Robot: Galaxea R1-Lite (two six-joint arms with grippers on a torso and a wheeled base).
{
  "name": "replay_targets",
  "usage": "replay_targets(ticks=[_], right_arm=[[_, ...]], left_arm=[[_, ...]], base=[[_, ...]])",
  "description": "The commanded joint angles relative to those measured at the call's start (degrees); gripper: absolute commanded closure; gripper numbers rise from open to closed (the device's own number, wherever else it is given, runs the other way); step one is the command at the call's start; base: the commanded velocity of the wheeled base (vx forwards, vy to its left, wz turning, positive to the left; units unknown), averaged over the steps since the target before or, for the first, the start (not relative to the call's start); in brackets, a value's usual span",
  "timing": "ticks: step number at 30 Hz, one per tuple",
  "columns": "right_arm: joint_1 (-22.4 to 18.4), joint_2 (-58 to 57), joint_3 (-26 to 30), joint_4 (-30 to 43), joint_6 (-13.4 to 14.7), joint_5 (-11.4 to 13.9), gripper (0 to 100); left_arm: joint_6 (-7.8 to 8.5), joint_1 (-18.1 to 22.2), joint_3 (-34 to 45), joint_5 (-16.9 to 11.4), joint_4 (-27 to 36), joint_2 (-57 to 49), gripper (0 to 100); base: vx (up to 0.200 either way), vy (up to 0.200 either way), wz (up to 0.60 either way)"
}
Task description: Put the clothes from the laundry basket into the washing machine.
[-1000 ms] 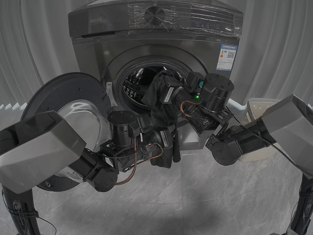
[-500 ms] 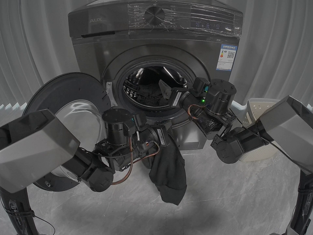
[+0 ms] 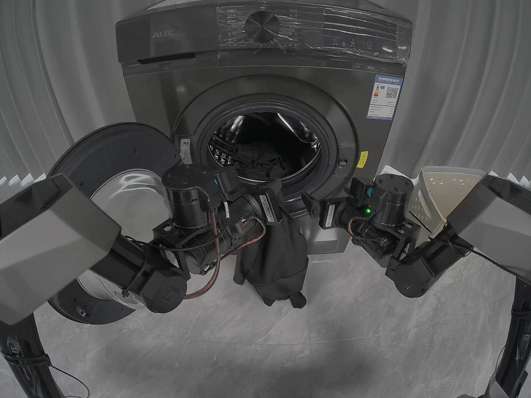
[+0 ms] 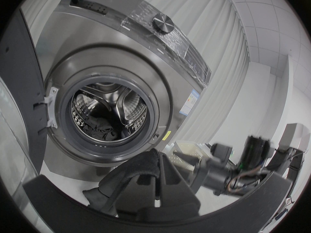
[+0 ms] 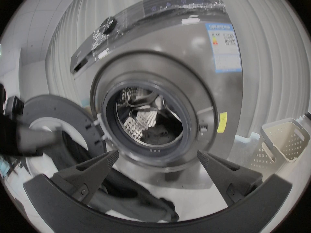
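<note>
While the round dark-grey door (image 3: 110, 161) of the grey front-loading washing machine (image 3: 265, 78) stands swung wide open on the left, the left tool (image 3: 275, 197) sits just below and in front of the drum opening. Its fingers are clamped together on a fold of a black cloth garment (image 3: 276, 255). The left wrist view shows the fabric (image 4: 139, 165) bunched over the closed left tool (image 4: 157, 157). The rest of the garment hangs down in front of the machine's lower panel toward the pale grey marbled floor (image 3: 332, 333) (whether its hem touches the floor I cannot tell).

Inside the steel drum, a crumpled pile of dark clothes (image 3: 257, 161) lies at the bottom, seen also from the left wrist (image 4: 98, 131) and, less clearly, from the right wrist (image 5: 158, 133).

Right of the hanging garment and apart from it, the right tool (image 3: 311, 208) is held low, beside the lower right of the door ring. In the right wrist view, the right tool (image 5: 156, 154) has its fingers spread wide with nothing between them, and the black garment (image 5: 129, 198) shows below.

Farthest right, the cream perforated plastic laundry basket (image 3: 442, 189) stands on the floor beside the machine, its handle cut-out visible from the right wrist (image 5: 285, 139).
</note>
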Motion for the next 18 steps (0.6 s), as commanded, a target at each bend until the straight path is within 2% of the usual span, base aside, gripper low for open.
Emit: replay_targets(ticks=[1, 8, 12, 14, 18], right_arm=[[-1.95, -0.35, 8.09, -1.4, -1.92, 2.69, 0], [-2.04, 1.5, 11.26, -1.57, -2.8, 3.3, 0], [-1.95, 2.64, 12.31, -1.57, -2.89, 4.8, 0], [-1.51, 2.9, 13.36, -1.66, -3.33, 6.03, 0], [-0.81, 3.78, 17.32, -3.86, -4.47, 10.07, 0]], left_arm=[[0.27, 0.19, -0.04, 0.15, 0.99, -4.54, 100], [0.98, 0.28, 0.76, -0.2, 0.91, -5.94, 100], [0.98, 1.16, 0.49, -0.29, 0.64, -5.94, 100], [0.98, 1.33, 0.4, -0.38, 0.56, -5.94, 100], [0.98, 1.95, 0.4, -0.38, 0.29, -5.86, 100]], base=[[0.0, 0.0, 0.0], [0.0, 0.0, 0.0], [0.0, 0.0, 0.0], [0.0, 0.0, 0.0], [0.0, 0.0, 0.0]])
